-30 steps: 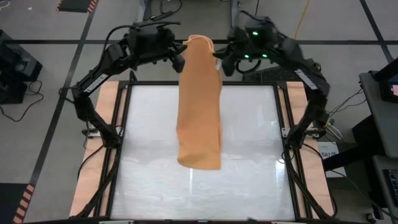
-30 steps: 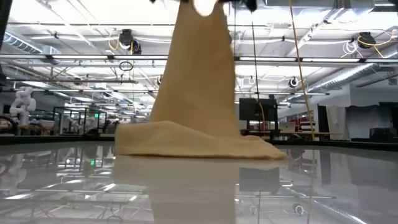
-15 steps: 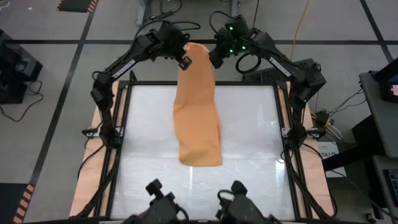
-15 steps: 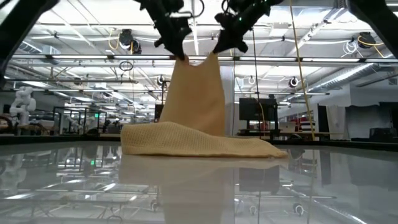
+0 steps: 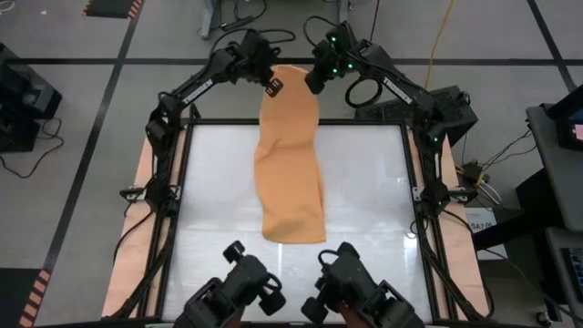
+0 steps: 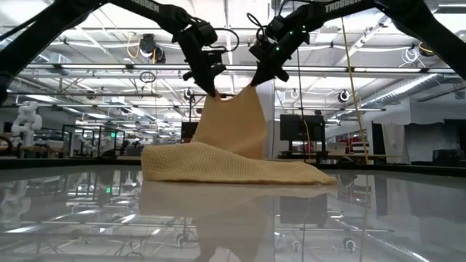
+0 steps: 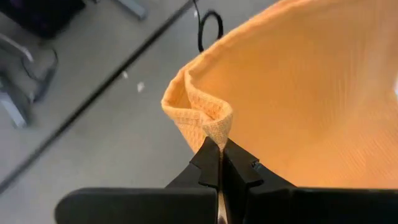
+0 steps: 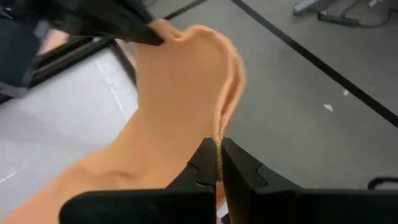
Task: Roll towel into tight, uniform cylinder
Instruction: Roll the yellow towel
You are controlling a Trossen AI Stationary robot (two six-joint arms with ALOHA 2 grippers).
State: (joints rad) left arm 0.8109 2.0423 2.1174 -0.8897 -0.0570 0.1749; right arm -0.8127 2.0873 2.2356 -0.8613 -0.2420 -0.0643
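Observation:
The orange-tan towel point(image 5: 291, 173) lies lengthwise on the glossy white table point(image 5: 373, 219). Its near end point(image 5: 293, 232) rests flat on the table and its far end is raised. My left gripper point(image 5: 273, 87) and my right gripper point(image 5: 314, 82) are both shut on the far end, one at each corner, above the table's far edge. In the low view the raised part point(image 6: 234, 124) climbs from the lying part point(image 6: 233, 171) to my left gripper point(image 6: 213, 91) and my right gripper point(image 6: 256, 81). My left gripper pinches the towel's far left corner point(image 7: 217, 132) between its two fingers, where the edge is bunched into a small fold. The fingers slant downward. The corner is lifted clear, and the cloth runs down from it to the table. My right gripper pinches the towel's far right edge point(image 8: 217, 140) between its two fingers, slanting downward. That corner is lifted clear. The top edge sags a little across to the other held corner point(image 8: 158, 28).
Dark rails and a wooden border point(image 5: 146, 200) frame the table. Both my arms reach along the table's sides to the far edge, and two other arms point(image 5: 237, 292) stand over the near edge. Grey floor with cables point(image 5: 364, 91) lies beyond the far edge.
Both grippers have come down and toward the table's far edge, staying shut on the towel's far corners. The raised end has sunk with them and stands much lower. The near end has stayed on the table.

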